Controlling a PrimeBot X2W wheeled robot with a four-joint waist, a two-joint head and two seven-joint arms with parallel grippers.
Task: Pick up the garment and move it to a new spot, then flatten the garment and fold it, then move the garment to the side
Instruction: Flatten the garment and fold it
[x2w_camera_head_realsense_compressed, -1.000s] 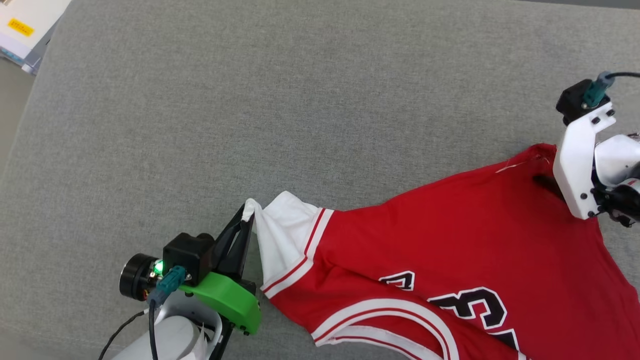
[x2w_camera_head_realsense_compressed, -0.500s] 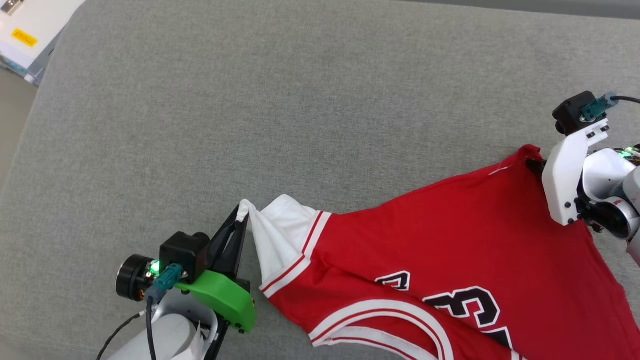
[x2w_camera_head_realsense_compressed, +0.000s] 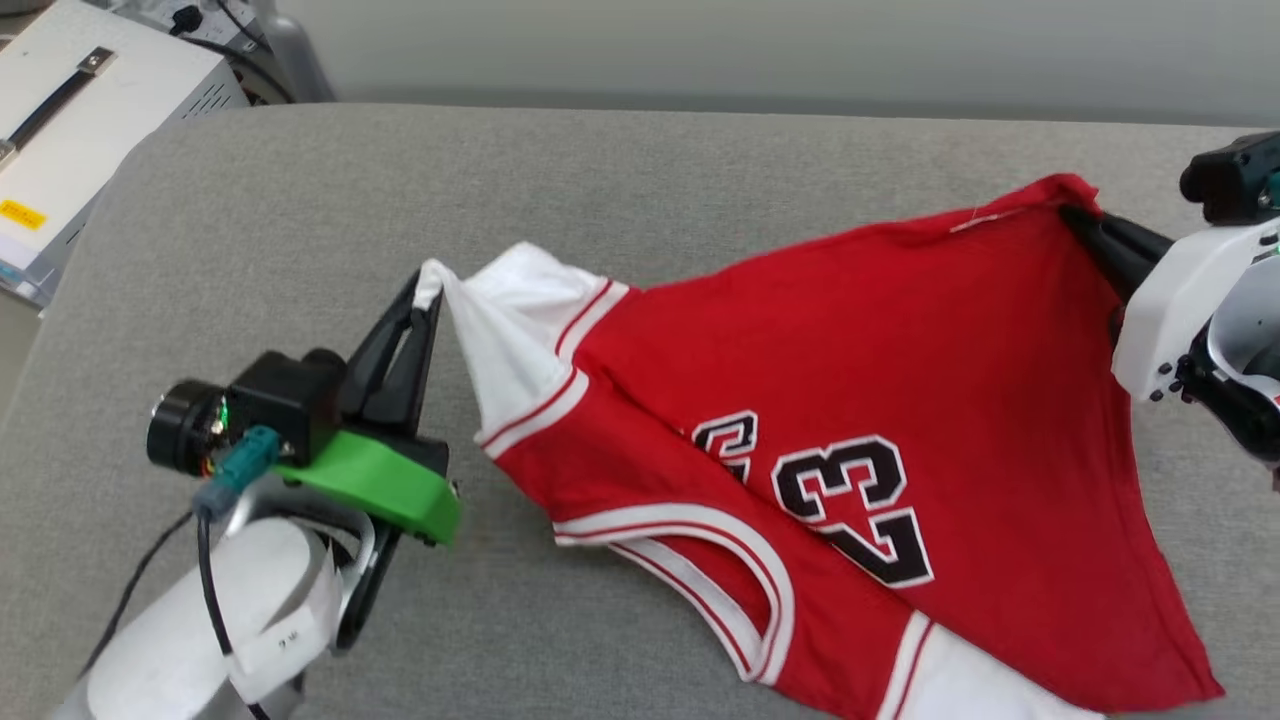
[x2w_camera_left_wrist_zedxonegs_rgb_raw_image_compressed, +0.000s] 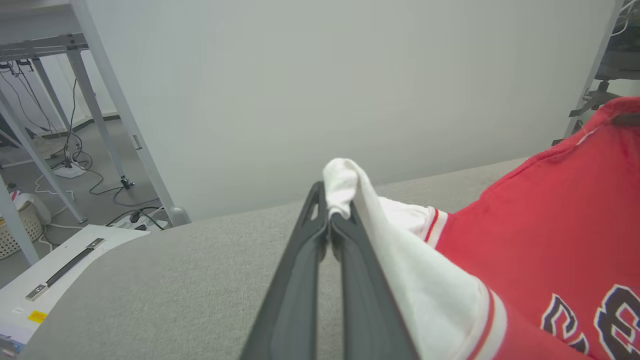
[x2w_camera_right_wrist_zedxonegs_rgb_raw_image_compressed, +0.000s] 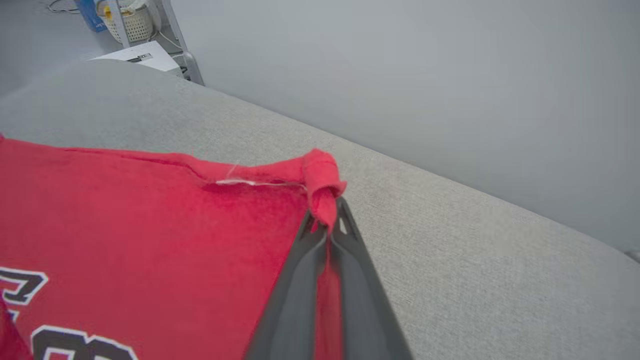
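Jersey: The red number-23 jersey (x2w_camera_head_realsense_compressed: 880, 340) is hanging stretched between the robot's two arms. Its far edge is lifting clear while its near part appears to be trailing on the right half of the grey cushioned surface (x2w_camera_head_realsense_compressed: 300, 200).
Left gripper: The left gripper (x2w_camera_head_realsense_compressed: 422, 298) is clenching the tip of the white sleeve (x2w_camera_head_realsense_compressed: 505, 310), with its dark fingers pressing together on the cloth.
Right gripper: The right gripper (x2w_camera_head_realsense_compressed: 1085, 222) is clamping a rolled red hem corner (x2w_camera_head_realsense_compressed: 1070, 190) at the far right.
Progress: The pick-up looks under way, with both ends gripped and the fabric pulling taut.
Remaining: Setting the shirt down in a new spot, smoothing it, folding it and moving it aside all appear to be waiting, as the cloth is showing creases and no folds.
Surroundings: A white equipment case (x2w_camera_head_realsense_compressed: 90, 130) is sitting beyond the far left corner.
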